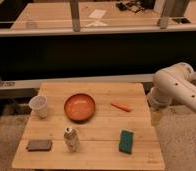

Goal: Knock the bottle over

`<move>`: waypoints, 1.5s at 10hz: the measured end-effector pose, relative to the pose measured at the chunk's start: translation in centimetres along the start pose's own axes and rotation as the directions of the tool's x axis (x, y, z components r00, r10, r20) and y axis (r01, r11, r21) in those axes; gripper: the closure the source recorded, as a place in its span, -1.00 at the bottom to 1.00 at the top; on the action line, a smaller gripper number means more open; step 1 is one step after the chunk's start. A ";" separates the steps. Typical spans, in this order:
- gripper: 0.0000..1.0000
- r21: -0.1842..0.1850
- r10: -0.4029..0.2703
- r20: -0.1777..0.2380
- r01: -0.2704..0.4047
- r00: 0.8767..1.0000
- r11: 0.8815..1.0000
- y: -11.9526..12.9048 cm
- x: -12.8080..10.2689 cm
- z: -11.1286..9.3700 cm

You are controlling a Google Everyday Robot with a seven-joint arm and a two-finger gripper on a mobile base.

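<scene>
The bottle (71,139) is small and clear with a pale cap and a whitish label. It stands upright near the front of the wooden table (106,127), left of centre. My white arm (175,86) comes in from the right. The gripper (155,117) hangs at the table's right edge, far to the right of the bottle and apart from it.
A translucent white cup (39,106) stands at the left. An orange bowl (80,107) sits behind the bottle. A dark sponge (39,145) lies to the bottle's left, a green sponge (126,141) to its right, and a small orange object (122,106) at the right rear.
</scene>
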 end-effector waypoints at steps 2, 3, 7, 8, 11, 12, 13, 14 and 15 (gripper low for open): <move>-0.60 0.000 0.000 0.000 0.000 1.000 1.000 0.0 0.0 0.0; -0.60 0.000 0.000 0.000 0.000 1.000 1.000 0.0 0.0 0.0; -0.60 0.000 0.000 0.000 0.000 1.000 1.000 0.0 0.0 0.0; -0.60 0.000 0.000 0.000 0.000 1.000 1.000 0.0 0.0 0.0; -0.60 0.000 0.000 0.000 0.000 1.000 1.000 0.0 0.0 0.0; -0.60 0.000 0.000 0.000 0.000 1.000 1.000 0.0 0.0 0.0; -0.60 0.000 0.000 0.000 0.000 1.000 1.000 0.0 0.0 0.0; -0.60 0.000 0.000 0.000 0.000 1.000 1.000 0.0 0.0 0.0; -0.60 -0.003 -0.009 -0.003 0.009 1.000 1.000 0.2 -0.3 0.0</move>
